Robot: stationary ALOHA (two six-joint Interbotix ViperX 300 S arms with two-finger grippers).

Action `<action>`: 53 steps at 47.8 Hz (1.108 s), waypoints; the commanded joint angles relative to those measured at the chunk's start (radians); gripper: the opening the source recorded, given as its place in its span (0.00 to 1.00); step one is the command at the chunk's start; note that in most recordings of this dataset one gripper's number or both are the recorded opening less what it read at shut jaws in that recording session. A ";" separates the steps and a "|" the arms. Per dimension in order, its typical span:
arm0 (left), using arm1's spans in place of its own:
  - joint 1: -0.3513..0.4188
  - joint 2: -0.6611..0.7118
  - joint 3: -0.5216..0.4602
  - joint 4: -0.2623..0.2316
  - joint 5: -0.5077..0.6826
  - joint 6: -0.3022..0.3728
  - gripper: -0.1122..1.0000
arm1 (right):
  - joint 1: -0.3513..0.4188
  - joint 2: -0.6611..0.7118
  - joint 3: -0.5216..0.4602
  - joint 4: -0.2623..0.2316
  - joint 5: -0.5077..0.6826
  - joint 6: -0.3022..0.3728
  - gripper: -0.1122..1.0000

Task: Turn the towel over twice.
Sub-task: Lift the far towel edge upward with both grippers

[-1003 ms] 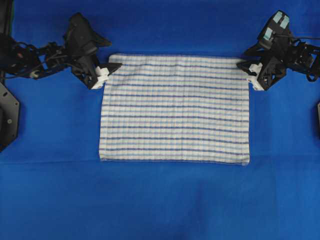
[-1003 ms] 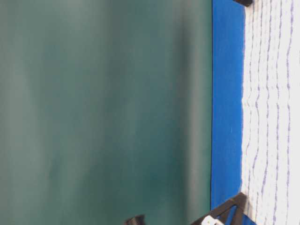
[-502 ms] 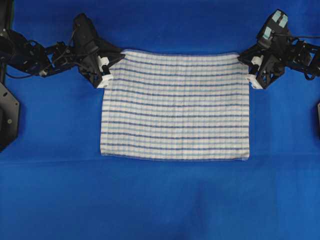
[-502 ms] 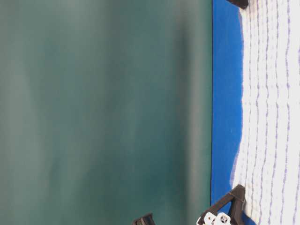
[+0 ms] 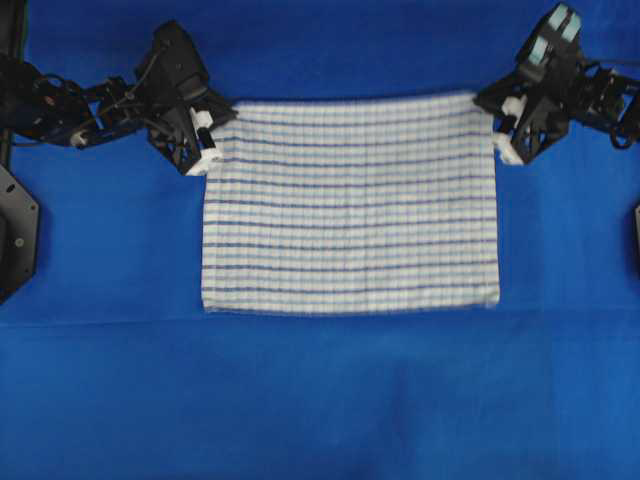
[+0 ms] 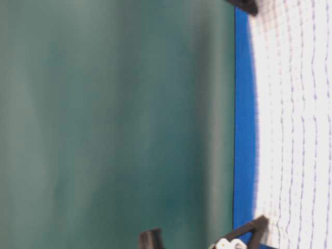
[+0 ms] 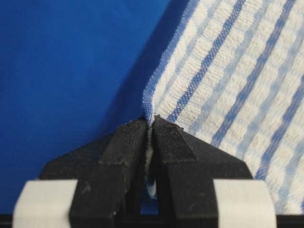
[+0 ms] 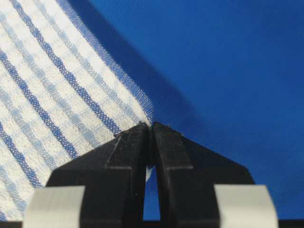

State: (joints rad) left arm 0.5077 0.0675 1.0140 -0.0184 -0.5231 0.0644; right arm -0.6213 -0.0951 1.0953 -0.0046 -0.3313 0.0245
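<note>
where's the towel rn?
Overhead: the towel lies mid-table on the blue cloth, its far corners pinched by the left gripper and right gripper.

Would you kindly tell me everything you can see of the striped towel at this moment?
The towel is a rectangular white woven cloth with thin dark-blue and light-blue stripes and a faint grid weave. It lies spread over the blue cloth, its near edge flat, its far edge looking lifted, with a shadow under each held corner. The left gripper is shut on its far left corner and the right gripper on its far right corner, each pinching a little fabric between black fingers.
</note>
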 commanded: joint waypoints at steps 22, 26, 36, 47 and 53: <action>0.106 -0.310 -0.104 -0.002 0.107 0.126 0.11 | -0.120 -0.181 -0.193 -0.002 0.170 -0.117 0.15; 0.107 -0.351 -0.120 -0.002 0.121 0.155 0.11 | -0.123 -0.216 -0.229 0.000 0.207 -0.140 0.15; 0.126 -0.426 -0.135 -0.002 0.124 0.160 0.11 | -0.123 -0.291 -0.311 -0.002 0.267 -0.189 0.15; 0.133 -0.472 -0.155 0.000 0.118 0.161 0.11 | -0.127 -0.341 -0.370 -0.002 0.308 -0.229 0.15; 0.135 -0.494 -0.155 -0.002 0.120 0.160 0.11 | -0.127 -0.365 -0.390 -0.002 0.339 -0.232 0.15</action>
State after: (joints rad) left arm 0.6397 -0.4034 0.8820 -0.0184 -0.3958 0.2240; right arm -0.7440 -0.4326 0.7394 -0.0046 -0.0015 -0.2056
